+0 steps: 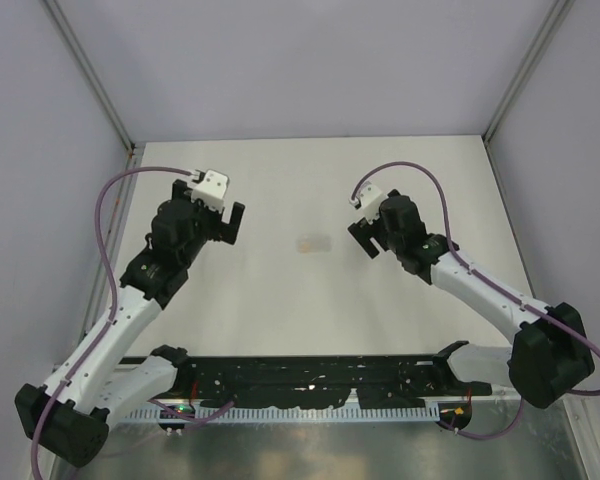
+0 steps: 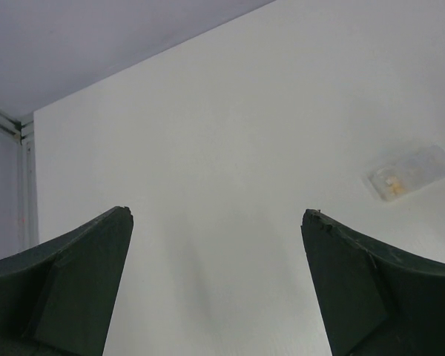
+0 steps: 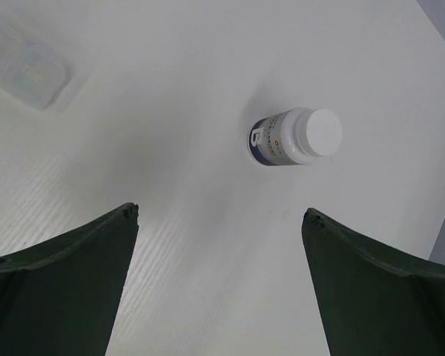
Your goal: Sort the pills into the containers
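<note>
Left gripper [image 2: 216,215]: matte dark wedge fingers spread wide, empty. Right gripper [image 3: 221,211]: same. Flat clear rectangular plastic packet [image 1: 313,243] lies at centre of smooth white bench [image 1: 280,310], tiny orange pills [image 2: 391,185] inside. Small cylindrical white-capped bottle [image 3: 295,137], labelled, appears only in right wrist view.

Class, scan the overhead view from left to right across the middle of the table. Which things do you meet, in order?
left end effector → clear packet → right end effector
</note>
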Robot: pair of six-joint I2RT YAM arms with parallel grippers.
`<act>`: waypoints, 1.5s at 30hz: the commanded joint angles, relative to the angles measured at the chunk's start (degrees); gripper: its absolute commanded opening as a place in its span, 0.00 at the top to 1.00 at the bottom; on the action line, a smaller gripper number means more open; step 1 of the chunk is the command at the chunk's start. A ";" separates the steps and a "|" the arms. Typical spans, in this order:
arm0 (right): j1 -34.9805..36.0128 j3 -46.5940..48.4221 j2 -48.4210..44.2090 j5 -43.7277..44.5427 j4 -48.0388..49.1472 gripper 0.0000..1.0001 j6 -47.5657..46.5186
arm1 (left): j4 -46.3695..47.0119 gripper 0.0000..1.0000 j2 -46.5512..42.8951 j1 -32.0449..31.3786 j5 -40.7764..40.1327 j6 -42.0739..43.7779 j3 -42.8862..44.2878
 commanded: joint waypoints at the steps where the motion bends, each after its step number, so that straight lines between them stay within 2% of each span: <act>1: -1.13 4.61 1.43 4.42 -0.29 0.05 2.50 | -2.71 0.00 -2.40 0.03 -5.00 3.45 -0.86; 7: -4.90 8.30 0.04 3.64 -3.36 0.05 6.80 | -1.75 0.00 -6.71 0.03 -6.23 3.63 -3.67; 12: -10.08 8.74 -2.69 -0.48 -5.38 0.05 10.75 | 2.38 0.00 -10.49 0.03 -7.03 4.25 -6.57; 19: -15.45 5.85 -8.05 -7.00 -5.74 0.05 15.25 | 6.60 0.00 -11.91 0.38 -7.90 -1.11 -8.86; 26: -15.89 5.49 -12.00 -9.11 -5.47 0.05 14.89 | 9.32 0.00 -10.59 1.70 -7.73 -6.38 -9.30; 31: -15.90 4.35 -16.04 -9.99 -5.56 0.05 16.04 | 15.73 0.00 -10.23 1.88 -8.61 -8.76 -12.37; 36: -16.07 1.63 -20.71 -8.58 -3.64 0.05 14.72 | 23.64 0.00 -11.20 1.88 -9.48 -9.11 -18.08; 45: -16.60 -0.40 -21.94 -5.86 -1.69 0.05 13.40 | 26.20 0.00 -11.64 2.32 -10.63 -8.15 -20.37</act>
